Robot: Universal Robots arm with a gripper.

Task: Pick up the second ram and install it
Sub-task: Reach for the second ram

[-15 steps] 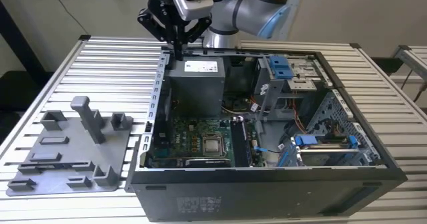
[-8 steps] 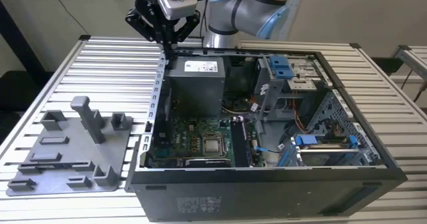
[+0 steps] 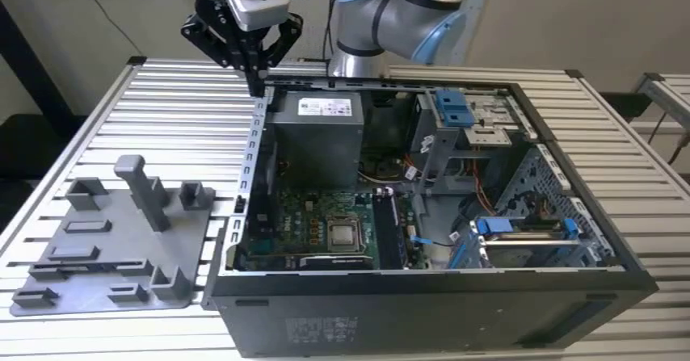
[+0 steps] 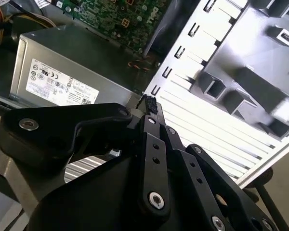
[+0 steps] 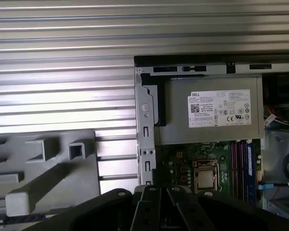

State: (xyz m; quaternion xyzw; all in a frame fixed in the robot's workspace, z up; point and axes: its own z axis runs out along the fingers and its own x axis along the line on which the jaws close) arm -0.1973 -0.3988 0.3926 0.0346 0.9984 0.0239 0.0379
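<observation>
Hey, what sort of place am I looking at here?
Probably a robotics lab workbench: a robot arm at a slatted metal table that holds an open desktop computer case and a grey fixture tray.

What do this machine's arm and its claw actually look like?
The arm is made of round silvery-grey segments with light-blue caps at the joints. The gripper has a white-grey body and black fingers built from flat linked bars, studded with round silver bolts, as the second wrist view shows.

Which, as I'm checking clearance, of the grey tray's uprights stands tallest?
The lone slim post on the grey tray; the blocks around it are squat.
</observation>
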